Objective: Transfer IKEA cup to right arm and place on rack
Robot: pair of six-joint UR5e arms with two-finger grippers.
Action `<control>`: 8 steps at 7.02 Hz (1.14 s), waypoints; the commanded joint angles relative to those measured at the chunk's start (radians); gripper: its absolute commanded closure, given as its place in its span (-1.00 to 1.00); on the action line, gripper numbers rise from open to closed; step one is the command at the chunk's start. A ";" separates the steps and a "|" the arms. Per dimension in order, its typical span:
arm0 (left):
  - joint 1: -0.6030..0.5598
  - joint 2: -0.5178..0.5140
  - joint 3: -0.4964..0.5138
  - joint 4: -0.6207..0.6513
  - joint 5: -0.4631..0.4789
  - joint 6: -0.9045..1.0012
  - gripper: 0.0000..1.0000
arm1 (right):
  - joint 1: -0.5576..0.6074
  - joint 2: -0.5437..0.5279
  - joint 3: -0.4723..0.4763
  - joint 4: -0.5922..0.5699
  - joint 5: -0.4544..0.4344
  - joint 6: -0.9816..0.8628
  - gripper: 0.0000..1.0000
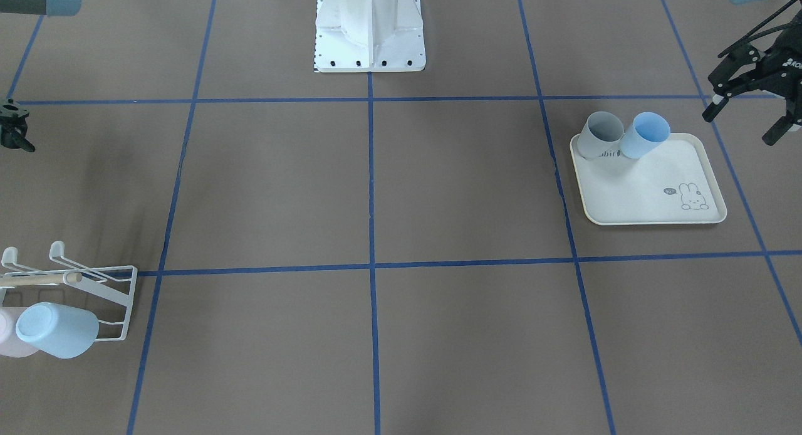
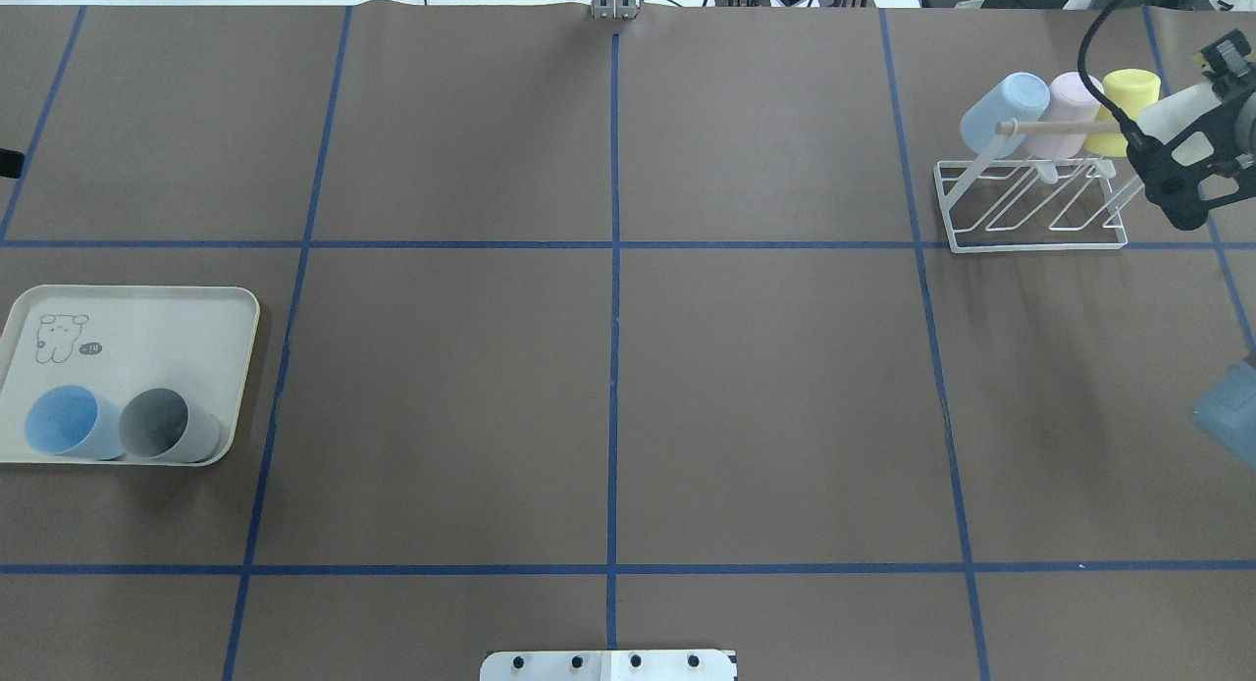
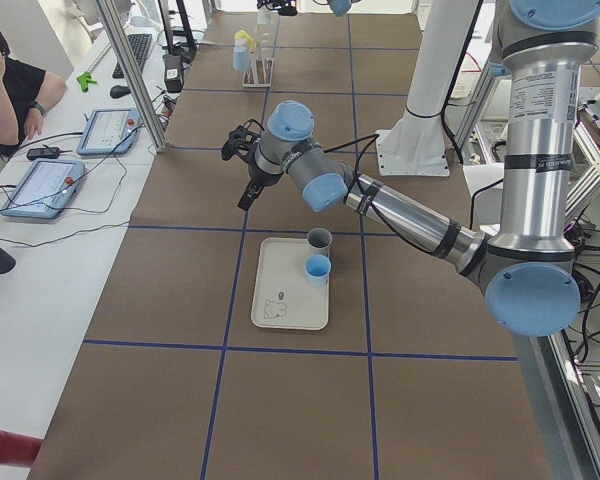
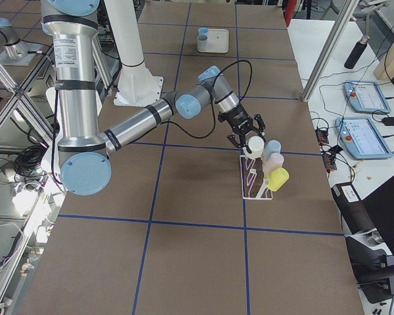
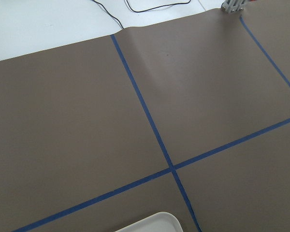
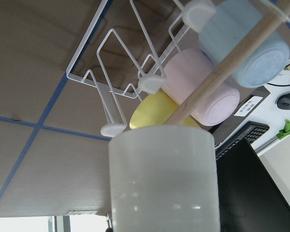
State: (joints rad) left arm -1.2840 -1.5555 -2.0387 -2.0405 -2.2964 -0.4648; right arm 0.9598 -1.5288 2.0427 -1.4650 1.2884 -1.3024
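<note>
My right gripper (image 2: 1165, 141) is shut on a white cup (image 2: 1173, 112) and holds it at the right end of the white wire rack (image 2: 1030, 232), beside the yellow cup. In the right wrist view the white cup (image 6: 162, 183) fills the foreground, its far rim next to a rack prong (image 6: 113, 129); I cannot tell whether they touch. The exterior right view shows the gripper (image 4: 247, 136) above the rack (image 4: 255, 187). My left gripper (image 1: 739, 125) is open and empty, above the table beside the tray. It also shows in the exterior left view (image 3: 242, 165).
A blue cup (image 2: 1003, 112), a pink cup (image 2: 1068, 112) and a yellow cup (image 2: 1126, 102) hang on the rack behind the wooden dowel (image 2: 1055, 127). A cream rabbit-print tray (image 2: 147, 318) at the left holds a blue cup (image 2: 64, 424) and a grey cup (image 2: 162, 426). The arm base (image 1: 369, 27) stands mid-table.
</note>
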 commanded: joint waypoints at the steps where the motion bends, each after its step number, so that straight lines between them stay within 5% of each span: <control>1: 0.000 0.000 0.002 -0.001 0.000 0.000 -1.00 | -0.056 -0.001 -0.018 0.000 -0.049 0.015 0.69; 8: 0.002 0.000 0.005 -0.001 0.000 -0.001 -1.00 | -0.121 0.016 -0.101 0.002 -0.126 0.055 0.66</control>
State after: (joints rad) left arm -1.2825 -1.5555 -2.0343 -2.0414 -2.2964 -0.4655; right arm 0.8453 -1.5150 1.9492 -1.4634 1.1663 -1.2507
